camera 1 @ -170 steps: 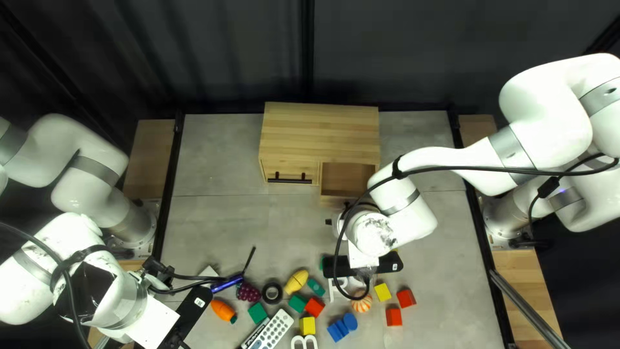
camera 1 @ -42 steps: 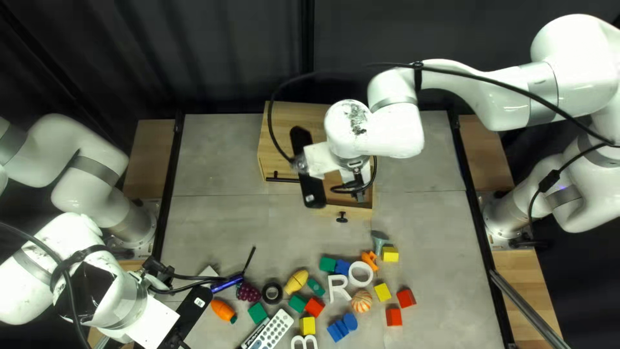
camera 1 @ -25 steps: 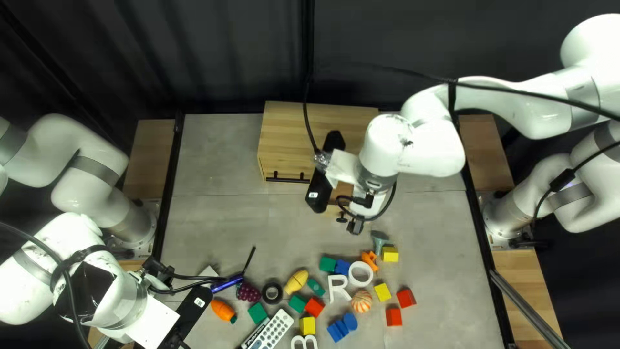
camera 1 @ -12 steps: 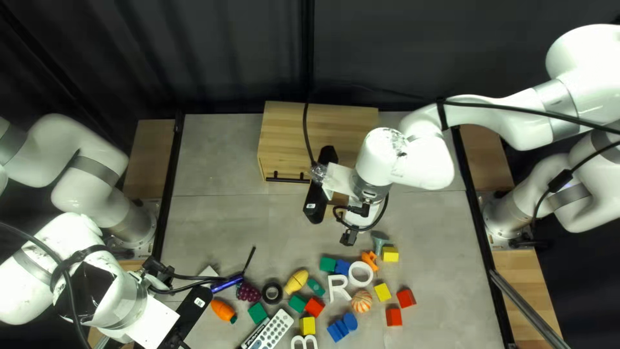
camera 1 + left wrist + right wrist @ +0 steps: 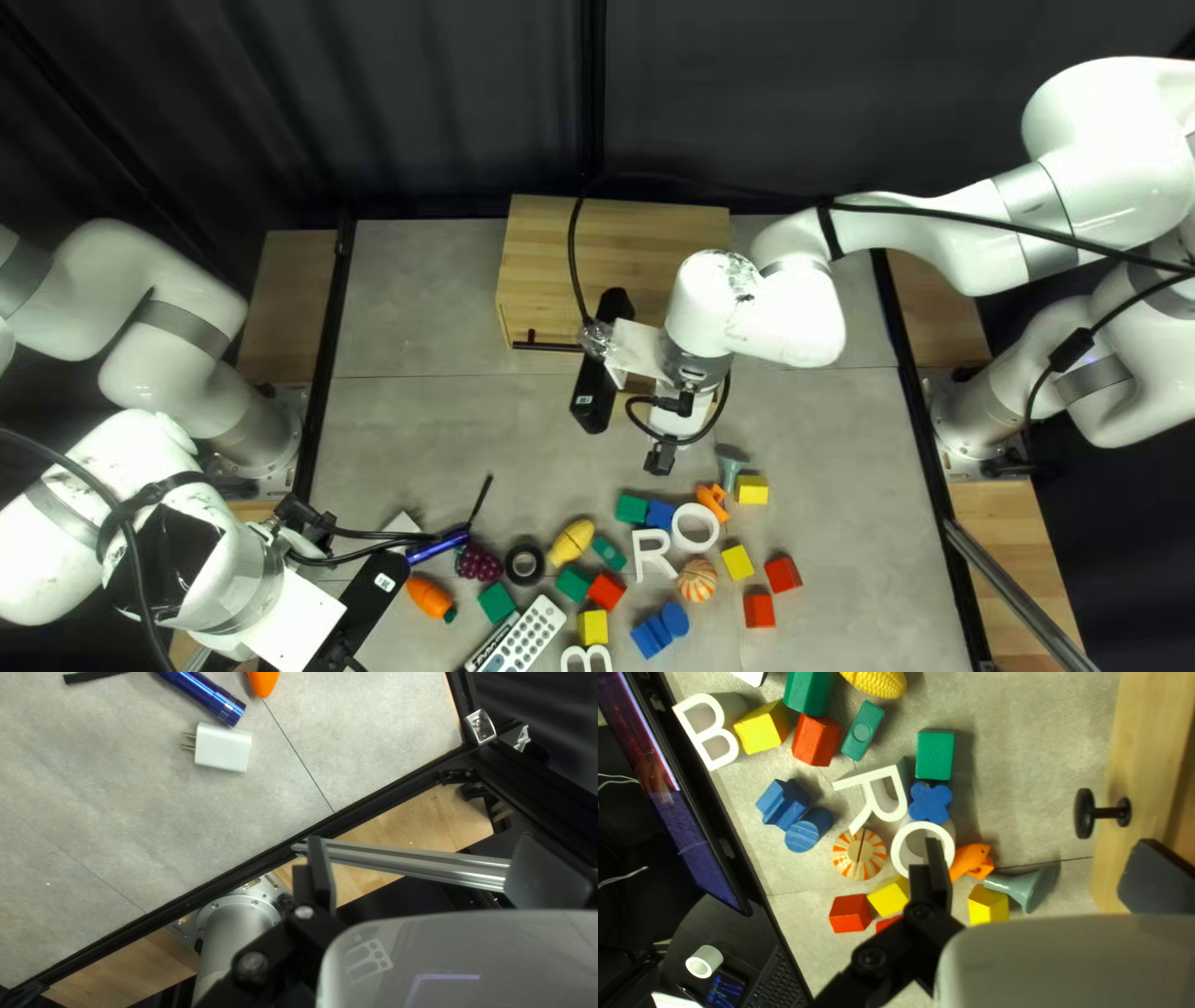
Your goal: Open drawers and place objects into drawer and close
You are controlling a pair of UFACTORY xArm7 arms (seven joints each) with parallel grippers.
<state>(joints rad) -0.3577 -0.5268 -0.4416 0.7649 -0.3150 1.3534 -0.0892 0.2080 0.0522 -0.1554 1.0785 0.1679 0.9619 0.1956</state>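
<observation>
The drawer (image 5: 1126,740) stands pulled out, black knob (image 5: 1085,813) toward the blocks. Since the earlier frames, the right gripper (image 5: 661,459), fingers spread, has come from over it to the knob's side; the left gripper (image 5: 299,512), also spread, hasn't moved.

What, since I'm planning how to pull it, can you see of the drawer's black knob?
The knob is black and smooth, metal or plastic by its look: a broad round head, a slim stem and a small round foot fixed to the pale wooden drawer front. It juts out over the gray tabletop. Only the drawer front touches it; my right gripper is open and clear of it.
</observation>
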